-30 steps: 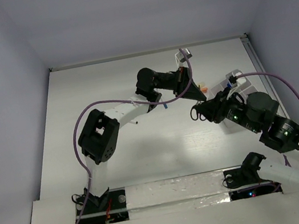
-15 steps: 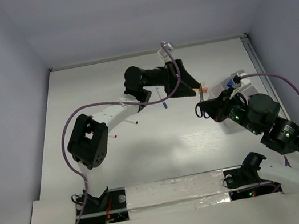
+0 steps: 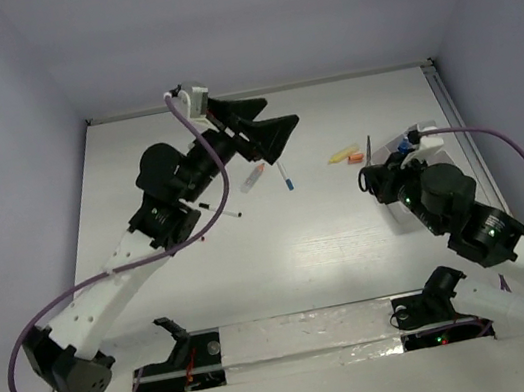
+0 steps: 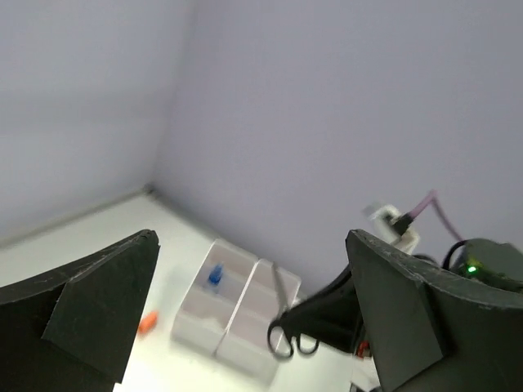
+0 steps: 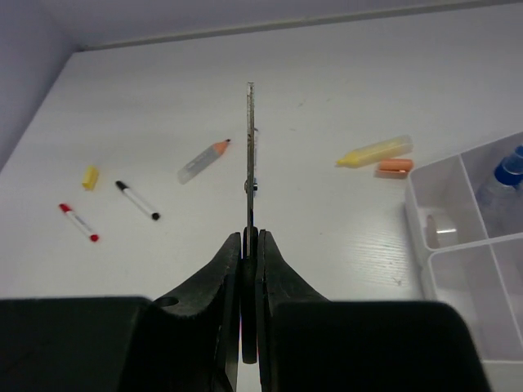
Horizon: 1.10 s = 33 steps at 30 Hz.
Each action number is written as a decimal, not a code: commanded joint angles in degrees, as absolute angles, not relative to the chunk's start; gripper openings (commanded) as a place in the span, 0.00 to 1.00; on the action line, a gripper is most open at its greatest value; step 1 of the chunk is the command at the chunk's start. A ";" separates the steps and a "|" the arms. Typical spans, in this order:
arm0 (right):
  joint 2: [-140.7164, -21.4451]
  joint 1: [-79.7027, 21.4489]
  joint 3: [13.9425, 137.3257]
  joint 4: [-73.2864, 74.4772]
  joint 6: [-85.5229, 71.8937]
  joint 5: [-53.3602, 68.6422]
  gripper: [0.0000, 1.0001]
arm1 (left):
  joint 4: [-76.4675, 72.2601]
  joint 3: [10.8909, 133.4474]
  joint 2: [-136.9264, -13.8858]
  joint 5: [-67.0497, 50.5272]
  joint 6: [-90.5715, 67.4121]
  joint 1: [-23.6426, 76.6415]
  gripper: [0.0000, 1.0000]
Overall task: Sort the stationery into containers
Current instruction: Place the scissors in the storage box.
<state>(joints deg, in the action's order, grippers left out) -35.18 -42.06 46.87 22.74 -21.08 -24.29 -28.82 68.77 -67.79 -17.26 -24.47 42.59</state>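
RIGHT ARM TAKES THE SCISSORS: The right gripper [image 5: 249, 245] is clamped tight on the black-handled scissors [image 5: 250, 186]. Their blades are closed and point out over the white table [image 5: 327, 73], with the joined containers [image 5: 415, 220] just to the right. Across the table the left gripper [image 3: 269, 119] hangs in the air, jaws spread wide with nothing between them. Loose on the table lie a blue-and-white pen [image 3: 285, 176], an orange-capped tube [image 5: 204, 161], a white pen with black tip [image 5: 136, 200], a red-tipped pen [image 5: 78, 222] and a yellow piece [image 5: 90, 176]. Near the containers, a yellow marker [image 5: 376, 150] lies beside an orange piece [image 5: 395, 167].
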 commanded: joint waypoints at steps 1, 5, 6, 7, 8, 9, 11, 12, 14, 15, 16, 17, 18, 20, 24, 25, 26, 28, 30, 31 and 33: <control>-38.39 -41.49 47.72 21.53 -19.16 -31.99 0.00 | -16.12 63.03 -62.78 -1.86 -22.85 45.17 0.99; -45.16 -36.84 47.11 18.47 -19.51 -30.51 0.00 | -5.12 60.65 -57.58 3.51 -21.63 51.23 0.99; -46.65 -35.09 47.20 16.37 -19.69 -29.19 0.00 | -2.66 60.82 -56.79 5.17 -21.27 53.50 0.99; -49.80 -33.24 47.37 15.39 -19.95 -27.96 0.00 | 2.41 61.17 -55.82 5.79 -20.40 54.31 0.99; -50.96 -29.48 47.37 13.55 -19.95 -26.30 0.00 | 4.81 61.52 -54.07 6.06 -19.87 54.93 0.99; -51.85 -27.79 47.37 12.75 -19.52 -26.02 0.00 | 7.18 62.13 -53.10 6.15 -19.34 55.45 0.99; -52.38 -23.84 47.37 11.43 -17.06 -26.80 0.00 | 12.55 62.14 -49.93 5.45 -17.15 55.46 0.99; -52.03 -22.34 47.20 10.21 -16.18 -28.11 0.00 | 13.96 61.79 -48.79 4.75 -16.18 55.46 0.99; -50.55 -18.31 47.37 8.98 -12.85 -28.82 0.00 | 16.78 60.91 -45.28 4.75 -13.73 55.46 0.99; -50.28 -17.15 46.94 8.18 -12.05 -30.05 0.00 | 17.05 59.34 -44.05 5.01 -13.02 55.46 0.99; -50.19 -15.92 46.41 7.83 -11.08 -31.02 0.00 | 17.05 58.37 -41.77 5.27 -12.14 55.46 0.99; -50.45 -14.69 46.15 7.30 -10.55 -31.29 0.00 | 16.79 57.58 -40.70 5.53 -10.56 55.46 0.99; -50.88 -13.37 45.27 5.99 -9.68 -31.38 0.00 | 16.53 55.65 -39.82 5.97 -9.76 55.46 0.99; -51.50 -11.70 44.30 5.36 -8.35 -32.86 0.00 | 14.68 53.45 -36.93 6.24 -8.53 55.46 0.99; -51.60 -4.33 44.82 8.51 -5.10 -29.56 0.00 | 10.11 46.86 -33.23 4.06 -8.08 54.94 0.99; -50.37 -1.26 45.78 10.09 -5.10 -28.40 0.00 | 10.11 46.58 -32.96 1.78 -8.26 54.93 0.99; -49.40 -0.01 46.49 11.15 -4.05 -24.47 0.00 | 9.85 46.15 -32.09 0.37 -8.35 54.41 0.99; -47.64 1.23 47.11 11.16 2.33 -23.11 0.00 | 9.93 45.35 -30.94 0.26 -8.79 54.40 0.99; -47.20 3.59 47.46 12.90 6.13 -21.89 0.00 | 10.02 45.18 -29.54 0.26 -8.88 54.40 0.99; -47.55 4.73 48.33 14.31 7.81 -21.01 0.00 | 10.11 45.18 -29.01 0.26 -8.96 54.40 0.99; -47.20 8.25 47.56 14.94 8.87 -15.08 0.00 | 10.28 45.09 -27.51 0.26 -9.05 54.40 0.99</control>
